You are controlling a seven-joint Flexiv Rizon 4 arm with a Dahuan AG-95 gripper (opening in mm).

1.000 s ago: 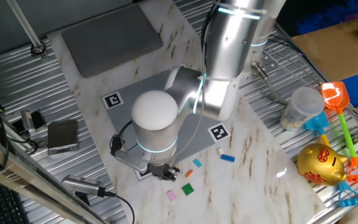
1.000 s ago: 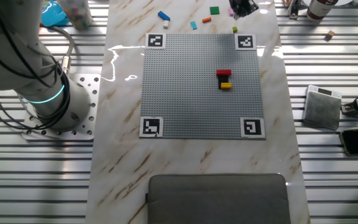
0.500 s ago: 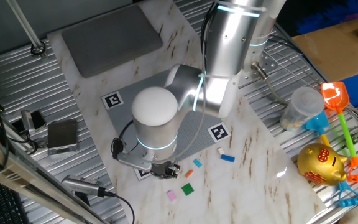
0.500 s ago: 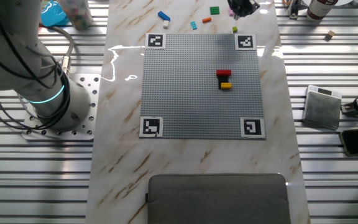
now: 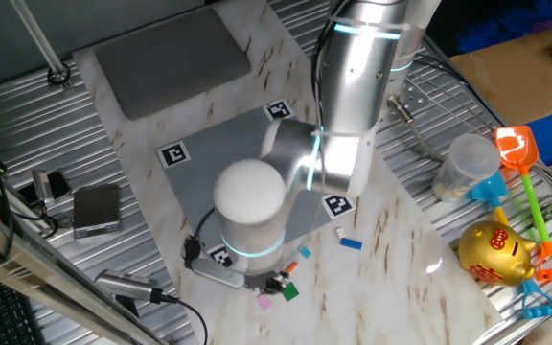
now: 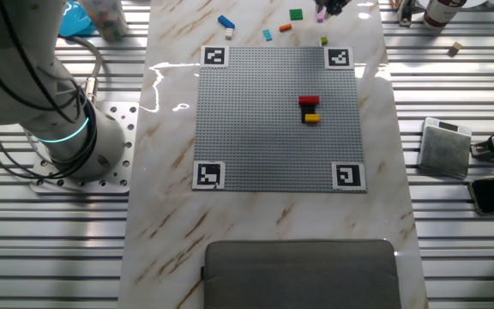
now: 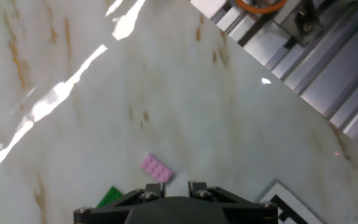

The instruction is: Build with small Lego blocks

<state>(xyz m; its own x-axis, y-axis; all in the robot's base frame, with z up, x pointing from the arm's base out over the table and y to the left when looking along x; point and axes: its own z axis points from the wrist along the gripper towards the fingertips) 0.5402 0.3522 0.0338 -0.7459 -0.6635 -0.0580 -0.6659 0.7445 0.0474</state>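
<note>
Pink is the colour under the hand now: a pink brick point(image 7: 157, 169) lies flat on the marble, just ahead of the gripper point(image 7: 169, 190) in the hand view, with a green brick point(image 7: 109, 197) close beside it at the lower left. Half a second ago the hand hung by the corner marker of the grey plate point(image 6: 273, 129); since then the arm has shifted a little outward, and the gripper point(image 5: 278, 284) now hovers over the loose bricks beside the plate. The fingers are too small to read in the fixed views, but in the hand view they stand a little open; nothing shows between them.

On the plate the build is unchanged: a red brick point(image 6: 309, 101), a black brick point(image 6: 310, 109) and a yellow brick point(image 6: 311, 118) in a short column. Other loose pieces, an orange brick point(image 5: 305, 252) and a blue brick point(image 5: 352, 243), lie apart on the marble.

The shift likely means the hand is still on its way to a pick, with a descent and closing yet to come. The green neighbour sits near enough to be nudged.
</note>
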